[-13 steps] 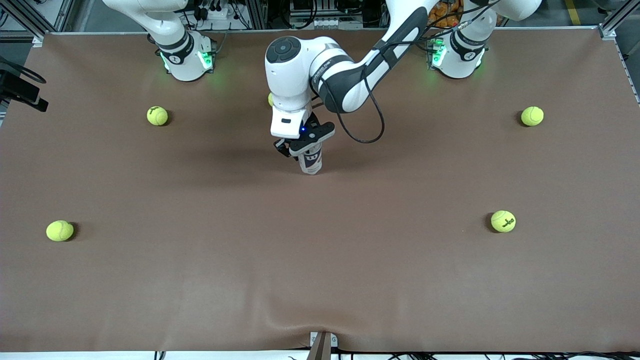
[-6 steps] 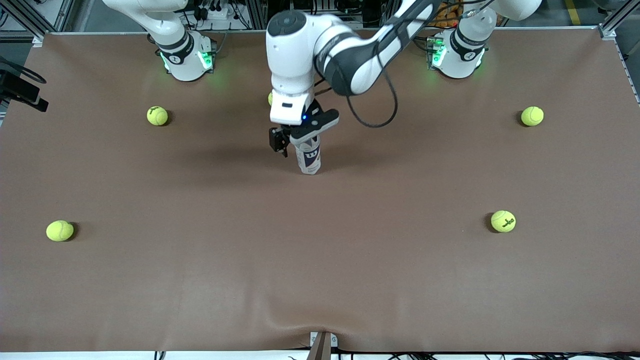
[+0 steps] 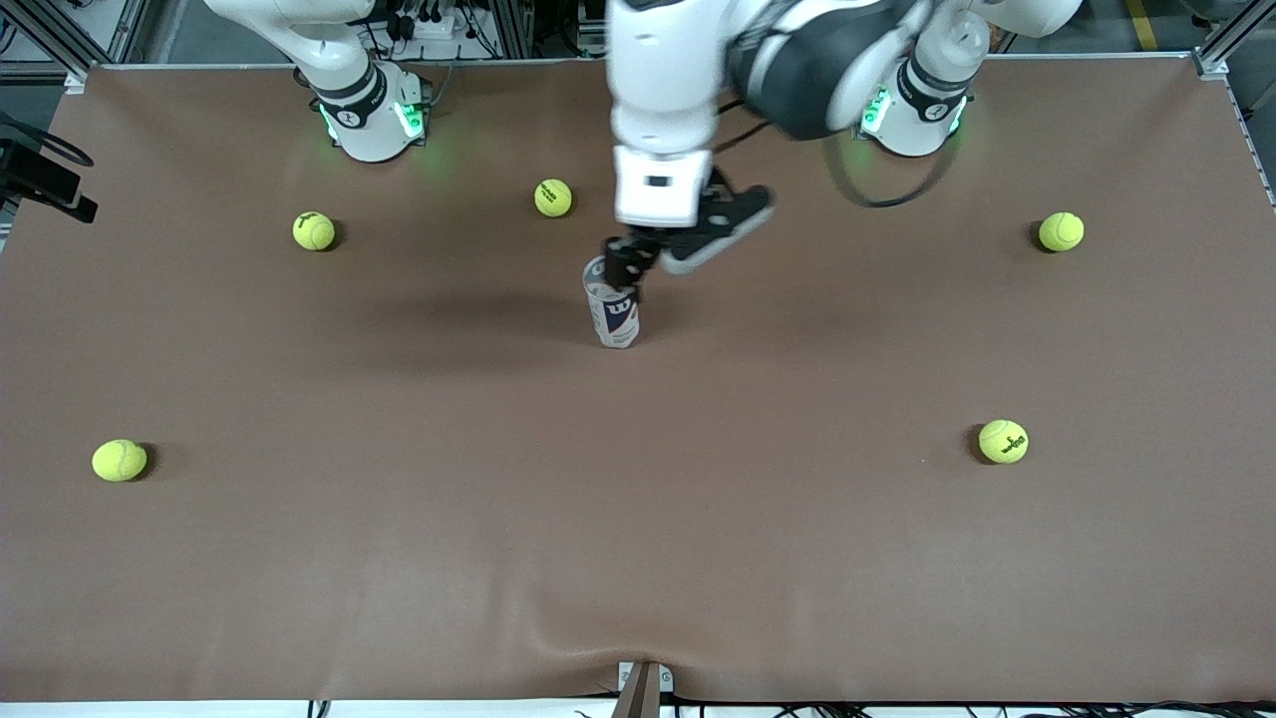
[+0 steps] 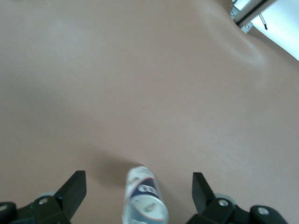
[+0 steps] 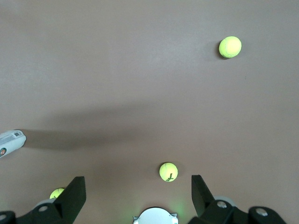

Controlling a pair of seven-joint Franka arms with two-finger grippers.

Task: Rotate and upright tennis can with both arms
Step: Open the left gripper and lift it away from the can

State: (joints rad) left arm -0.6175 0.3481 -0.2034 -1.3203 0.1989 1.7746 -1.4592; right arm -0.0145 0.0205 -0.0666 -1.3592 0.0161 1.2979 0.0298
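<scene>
The tennis can (image 3: 617, 314) stands upright on the brown table (image 3: 638, 519), near the middle. Its label is silver-white and navy with a white W. My left gripper (image 3: 653, 261) hangs just above the can's top, open, holding nothing. In the left wrist view the can (image 4: 144, 198) shows below and between the two black fingers (image 4: 74, 186), with wide gaps on both sides. My right gripper (image 5: 138, 184) waits open and empty, high over the table by its own base (image 5: 155, 216). The can (image 5: 10, 142) shows at the edge of the right wrist view.
Several yellow-green tennis balls lie scattered on the table. One ball (image 3: 553, 197) is just farther from the front camera than the can, and others (image 3: 314, 230) (image 3: 1061, 231) lie toward the ends. A metal bracket (image 3: 641, 686) sits at the table's near edge.
My left gripper opened, let go of the can, rose and shifted toward the left arm's end. The can stayed upright. A ball that the arm hid now shows.
</scene>
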